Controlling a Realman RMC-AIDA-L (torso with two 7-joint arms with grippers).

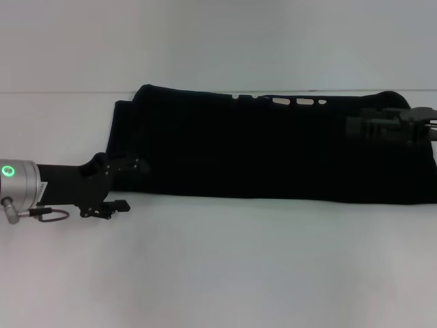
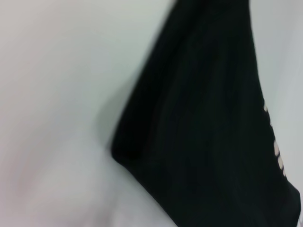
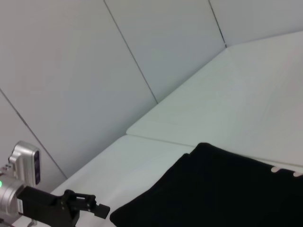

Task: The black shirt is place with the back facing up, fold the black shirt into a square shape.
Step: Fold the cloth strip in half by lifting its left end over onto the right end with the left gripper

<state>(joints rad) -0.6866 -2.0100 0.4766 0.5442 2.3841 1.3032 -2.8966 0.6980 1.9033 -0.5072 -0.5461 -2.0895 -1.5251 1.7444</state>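
Head view: black shirt (image 1: pixel 273 147) folded lengthwise on table (image 1: pixel 218 273); left pincer (image 1: pixel 130 184) released at its edge, right pincer (image 1: pixel 369 126) state unclear.

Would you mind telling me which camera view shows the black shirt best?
The head view: the black shirt lies there as one long folded band across the white table, with both ends visible. The left wrist view shows only one blurred end of it, and the right wrist view just one corner.
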